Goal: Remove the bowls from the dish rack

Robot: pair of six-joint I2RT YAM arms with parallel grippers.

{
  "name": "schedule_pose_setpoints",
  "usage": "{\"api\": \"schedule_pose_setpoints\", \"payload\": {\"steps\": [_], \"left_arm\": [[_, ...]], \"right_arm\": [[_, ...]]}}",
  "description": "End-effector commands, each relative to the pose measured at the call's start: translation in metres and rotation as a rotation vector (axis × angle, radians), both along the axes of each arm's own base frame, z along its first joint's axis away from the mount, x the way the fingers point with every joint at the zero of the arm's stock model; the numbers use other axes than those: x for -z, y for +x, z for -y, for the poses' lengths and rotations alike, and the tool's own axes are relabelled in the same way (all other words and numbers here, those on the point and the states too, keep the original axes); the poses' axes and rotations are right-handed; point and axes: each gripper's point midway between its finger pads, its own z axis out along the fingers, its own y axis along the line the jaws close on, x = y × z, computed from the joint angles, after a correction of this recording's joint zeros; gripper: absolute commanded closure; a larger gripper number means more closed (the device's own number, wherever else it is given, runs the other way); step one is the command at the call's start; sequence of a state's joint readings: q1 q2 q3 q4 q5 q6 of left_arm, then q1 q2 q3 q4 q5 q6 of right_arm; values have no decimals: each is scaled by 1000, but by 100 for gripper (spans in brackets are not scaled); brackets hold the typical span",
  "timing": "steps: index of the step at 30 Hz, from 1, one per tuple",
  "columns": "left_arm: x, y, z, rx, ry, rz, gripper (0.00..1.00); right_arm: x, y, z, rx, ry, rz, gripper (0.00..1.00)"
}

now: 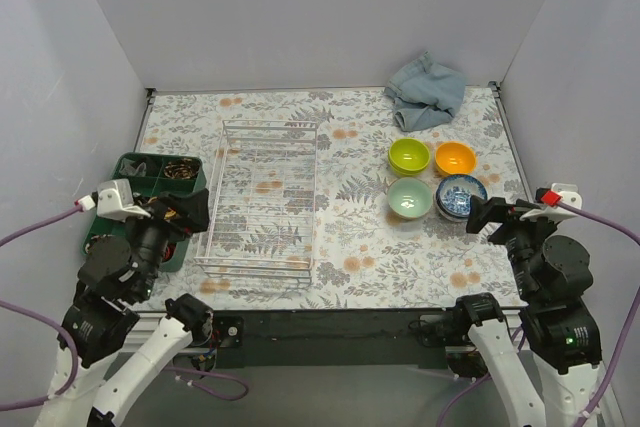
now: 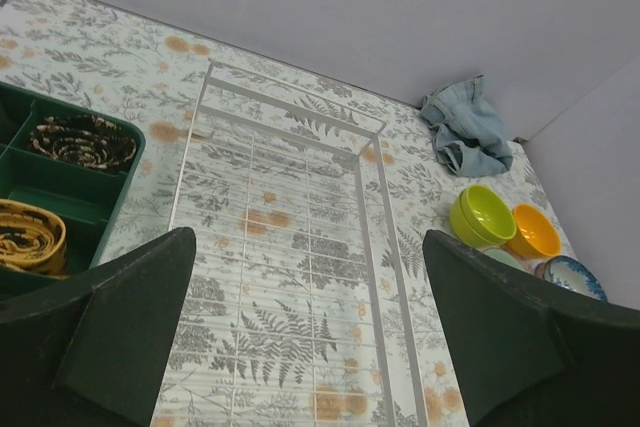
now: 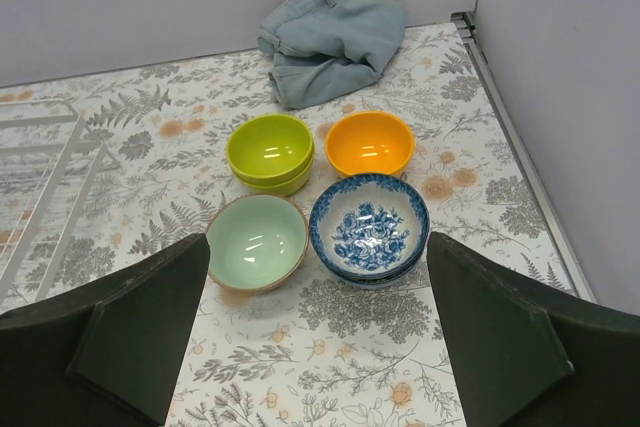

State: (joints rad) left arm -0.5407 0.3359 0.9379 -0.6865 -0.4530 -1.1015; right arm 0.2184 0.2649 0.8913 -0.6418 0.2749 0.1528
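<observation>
The wire dish rack [image 1: 262, 199] stands left of centre with no bowl inside; it also shows in the left wrist view [image 2: 290, 237]. The bowls stand in a cluster at the right: stacked lime green bowls [image 1: 409, 155] [image 3: 270, 152], an orange bowl [image 1: 455, 158] [image 3: 370, 142], a pale green bowl [image 1: 410, 197] [image 3: 257, 241] and a blue-and-white bowl [image 1: 461, 195] [image 3: 369, 228] stacked on another. The pinkish and whitish patterned bowls are not seen apart. My left gripper [image 1: 190, 212] [image 2: 305, 337] is open and empty near the rack's left side. My right gripper [image 1: 492, 215] [image 3: 315, 337] is open and empty just right of the bowls.
A dark green compartment tray [image 1: 150, 182] [image 2: 60, 187] with rolled items sits at the left edge. A crumpled blue cloth [image 1: 426, 92] [image 3: 335, 37] lies at the back right. Grey walls enclose the flowered table on three sides.
</observation>
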Motion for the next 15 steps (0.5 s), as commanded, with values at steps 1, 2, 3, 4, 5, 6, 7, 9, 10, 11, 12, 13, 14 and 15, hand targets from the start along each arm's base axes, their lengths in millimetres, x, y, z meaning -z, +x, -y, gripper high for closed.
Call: {"api": "schedule_pose_setpoints", "payload": {"steps": [1,2,3,4,5,6,7,9,10,11,12,13,14,15], "left_arm": [[-4,-27,-13,6,-73,8,2],[-3,-30,-15,1,-80,5,2],[2,-34,-19,-11,-85,-9,2],[3,-38,-22,-19,-93,-4,2],[5,-41,-25,-27,-98,-4,2],[10,-42,-29,-41,-102,-13,2],[12,-44,-31,-50,-106,-13,2],[10,-49,-37,-64,-135,15,2],[9,-50,-39,-71,-142,26,2],[8,-52,-42,-78,-150,39,2],[7,-53,-43,-84,-156,42,2],[8,-52,-45,-98,-164,40,2],[9,-53,-46,-103,-164,34,2],[10,-52,-47,-110,-166,30,2]], "right_arm": [[-2,-4,-6,-38,3,36,3],[-4,-5,-5,-38,6,43,3],[-4,-6,-5,-40,7,46,2],[-6,-7,-6,-41,11,52,3],[-6,-8,-5,-41,12,55,3],[-5,-8,-6,-44,13,54,3],[-3,-8,-6,-45,17,52,3],[-2,-8,-7,-45,26,50,3],[0,-7,-8,-48,31,50,3],[3,-6,-9,-52,37,47,3],[5,-5,-11,-63,39,42,3],[7,-5,-12,-65,42,39,3],[9,-4,-13,-70,43,34,3],[9,-4,-14,-74,45,34,3]]}}
